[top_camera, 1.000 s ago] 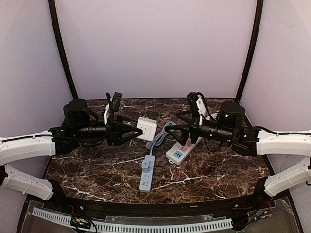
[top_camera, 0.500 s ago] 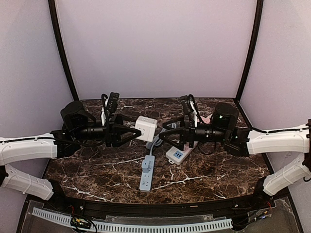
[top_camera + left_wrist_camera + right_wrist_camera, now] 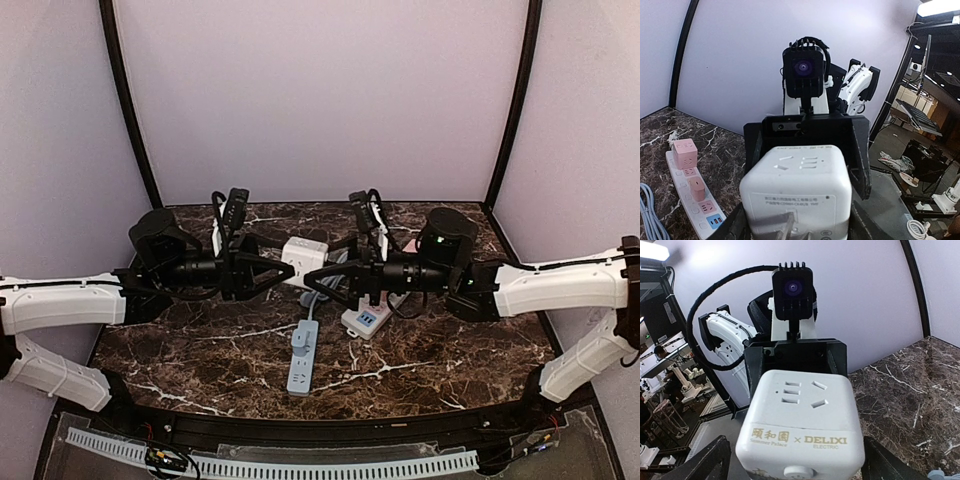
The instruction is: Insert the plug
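Just left of the white power strip [image 3: 366,320], the left claw [image 3: 288,268] pinches a white cube socket [image 3: 303,256]; the right claw [image 3: 318,276], spread, flanks it.

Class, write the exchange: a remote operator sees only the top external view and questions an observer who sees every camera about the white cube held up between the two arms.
Operator: Which face of the white cube points at the right claw?
Observer: The face with DELIXI printed above a button.
Operator: And what is behind, toward the left claw?
Observer: A labelled face with metal prongs.
Operator: Is the right claw gripping?
Observer: No; its fingers stand wide, a gap on each side of the cube.
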Controlling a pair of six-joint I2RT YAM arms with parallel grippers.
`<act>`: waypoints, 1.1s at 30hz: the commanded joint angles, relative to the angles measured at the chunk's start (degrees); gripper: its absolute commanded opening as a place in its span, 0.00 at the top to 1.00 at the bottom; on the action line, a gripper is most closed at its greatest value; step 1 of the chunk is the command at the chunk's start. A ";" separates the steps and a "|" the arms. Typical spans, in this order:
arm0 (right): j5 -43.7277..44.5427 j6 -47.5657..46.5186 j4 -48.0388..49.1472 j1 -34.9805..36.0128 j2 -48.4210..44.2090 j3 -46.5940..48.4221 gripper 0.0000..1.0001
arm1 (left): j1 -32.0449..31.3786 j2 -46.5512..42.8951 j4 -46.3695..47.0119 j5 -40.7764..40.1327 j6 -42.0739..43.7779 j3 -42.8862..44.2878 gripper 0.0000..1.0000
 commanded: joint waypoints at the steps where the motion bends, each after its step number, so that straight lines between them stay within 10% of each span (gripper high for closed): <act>1: 1.33 -0.64 1.84 1.33 1.16 2.68 0.16 | 0.42 0.22 4.76 -0.43 -1.11 -0.64 0.99; 11: 1.73 -0.73 2.14 2.53 3.85 5.54 0.39 | 0.40 1.02 8.04 -2.73 -1.96 -1.87 0.99; 18: 3.61 -2.81 -1.70 2.56 3.96 7.01 0.80 | 0.35 1.06 7.46 -3.12 -1.05 -2.57 0.96; 22: 7.34 -6.06 -8.83 2.45 3.48 8.82 1.00 | 0.35 -0.41 4.69 -5.29 1.73 -3.84 0.58; 27: 12.25 -9.88 -17.10 1.81 0.96 9.93 1.00 | 0.36 -5.10 1.20 -11.14 5.60 -7.55 0.06; 33: 16.14 -15.85 -28.12 0.60 -3.57 11.24 1.00 | 0.36 -9.35 -4.77 -21.36 10.85 -10.02 0.01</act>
